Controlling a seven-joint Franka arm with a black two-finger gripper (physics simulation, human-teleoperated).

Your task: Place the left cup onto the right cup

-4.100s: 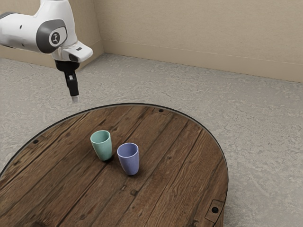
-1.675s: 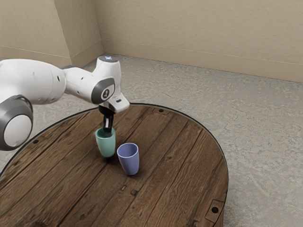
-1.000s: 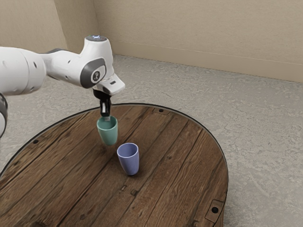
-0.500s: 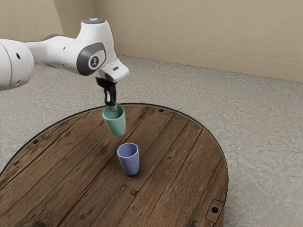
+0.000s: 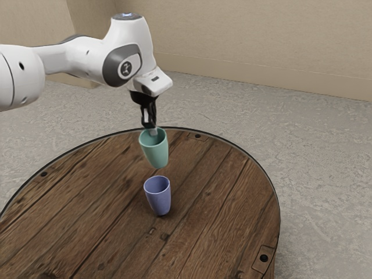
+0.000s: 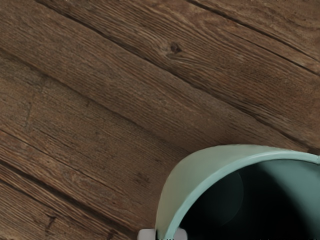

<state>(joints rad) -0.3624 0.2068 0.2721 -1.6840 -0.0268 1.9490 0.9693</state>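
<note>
A green cup hangs in the air above the round wooden table, held by its rim in my gripper, which is shut on it. Below it and slightly toward the exterior view's right, a purple cup stands upright on the table, with a clear gap between the two cups. In the wrist view the green cup's rim and dark inside sit right under my hand over the planks, and a pale fingertip shows at the rim.
The table's dark edge curves round on the exterior view's right, with a metal bracket at its side. Grey floor and beige walls surround it.
My gripper closed on the green cup, lifted it off the table and carried it up and toward the exterior view's right, above the purple cup, which stayed put.
</note>
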